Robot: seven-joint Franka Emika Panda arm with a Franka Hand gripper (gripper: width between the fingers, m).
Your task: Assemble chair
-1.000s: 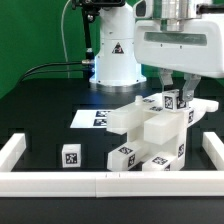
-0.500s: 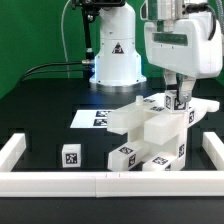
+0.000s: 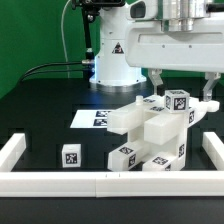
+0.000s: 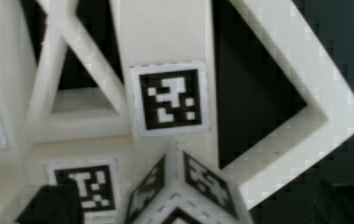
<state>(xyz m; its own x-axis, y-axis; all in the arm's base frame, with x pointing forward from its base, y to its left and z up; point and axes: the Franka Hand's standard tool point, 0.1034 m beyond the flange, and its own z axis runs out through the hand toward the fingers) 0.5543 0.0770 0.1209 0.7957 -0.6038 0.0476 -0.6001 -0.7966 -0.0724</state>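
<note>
Black table (image 3: 40, 120) inside white rail (image 3: 60, 182): chair (image 3: 150, 130) part-built.
Stacked toward exterior view's right, just beside marker board (image 3: 90, 118); gripper (image 3: 183, 90) poised over topmost tagged block (image 3: 177, 100), jaws spread wide, clasping nothing; loose tagged cube (image 3: 70, 156) apart, near rail.

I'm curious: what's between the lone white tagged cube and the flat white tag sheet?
Exterior view: only bare black table lies between white tagged cube and white marker board.
</note>
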